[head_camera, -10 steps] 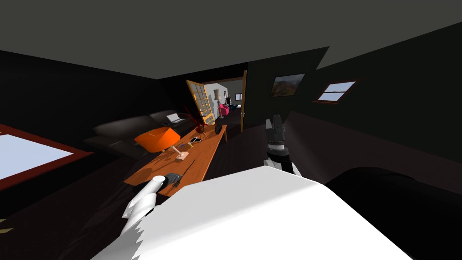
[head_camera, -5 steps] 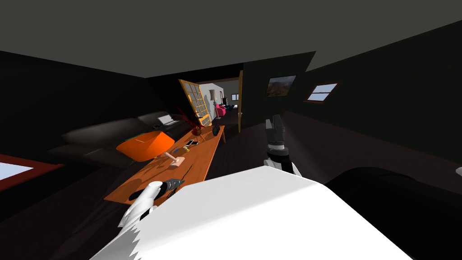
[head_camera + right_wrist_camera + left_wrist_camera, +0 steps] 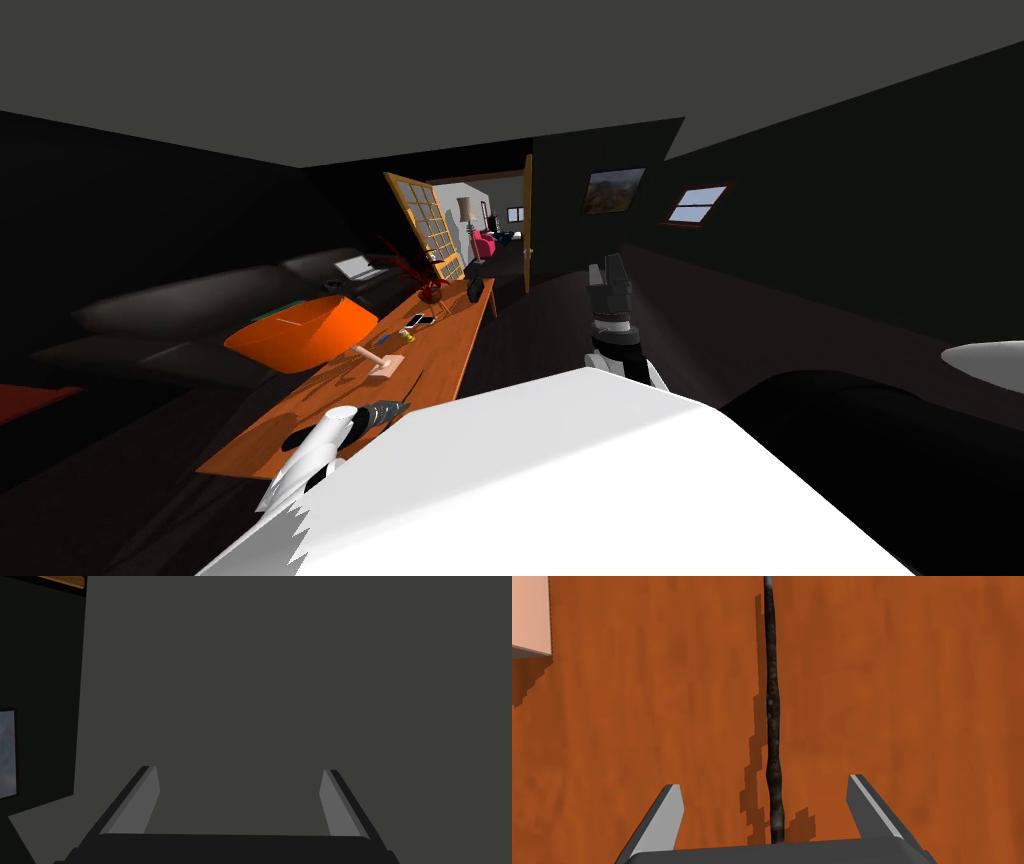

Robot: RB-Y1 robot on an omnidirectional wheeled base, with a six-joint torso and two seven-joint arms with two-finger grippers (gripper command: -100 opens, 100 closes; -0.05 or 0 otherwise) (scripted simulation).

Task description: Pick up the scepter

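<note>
Table [image 3: 912, 676] bears the scepter [image 3: 772, 701] at 12 o'clock of the left gripper [image 3: 763, 782], spread to straddle it. Right gripper [image 3: 239, 769] gapes idle.

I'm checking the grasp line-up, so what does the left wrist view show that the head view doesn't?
Left wrist view adds: the scepter, a thin dark rod lying flat, running between the left gripper's open fingers, touching neither. Head view adds: the orange lampshade, the dark sofa, the open door, and the right gripper raised. Both share: the orange-brown table and the lamp's pink base.
</note>
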